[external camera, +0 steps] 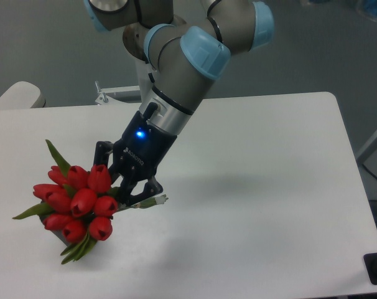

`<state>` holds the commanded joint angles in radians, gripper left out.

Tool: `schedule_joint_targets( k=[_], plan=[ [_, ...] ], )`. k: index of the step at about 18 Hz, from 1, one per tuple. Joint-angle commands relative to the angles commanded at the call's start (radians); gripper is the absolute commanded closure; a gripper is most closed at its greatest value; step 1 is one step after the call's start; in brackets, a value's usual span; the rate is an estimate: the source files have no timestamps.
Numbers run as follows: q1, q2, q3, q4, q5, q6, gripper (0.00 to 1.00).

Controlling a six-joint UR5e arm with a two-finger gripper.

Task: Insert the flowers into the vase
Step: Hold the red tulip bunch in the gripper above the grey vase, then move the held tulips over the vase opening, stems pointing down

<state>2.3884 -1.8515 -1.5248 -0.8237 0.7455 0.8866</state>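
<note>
The flowers (76,202), a bunch of red tulip buds with green leaves, are seen at the left front of the white table (269,205), leaning over the vase (56,235); only a small dark grey patch of the vase is visible beneath the buds, so whether the stems sit inside cannot be told; the gripper (131,193) is closed narrowly on the green stems just right of the buds; a blue light is lit on its body.
</note>
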Motion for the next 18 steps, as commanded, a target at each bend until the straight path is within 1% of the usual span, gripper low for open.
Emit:
schedule_joint_targets(
  k=[2, 5, 9, 12, 15, 18],
  plan=[
    [-0.002, 0.002, -0.009, 0.000, 0.000, 0.000, 0.68],
    [-0.002, 0.003, -0.006, 0.000, -0.003, -0.003, 0.68],
    [-0.003, 0.003, -0.005, 0.002, -0.021, -0.037, 0.69],
    [-0.008, 0.008, -0.005, 0.023, -0.026, -0.086, 0.69],
    [-0.026, 0.008, -0.005, 0.058, -0.025, -0.147, 0.69],
    [-0.035, 0.008, -0.003, 0.063, -0.025, -0.164, 0.69]
  ],
)
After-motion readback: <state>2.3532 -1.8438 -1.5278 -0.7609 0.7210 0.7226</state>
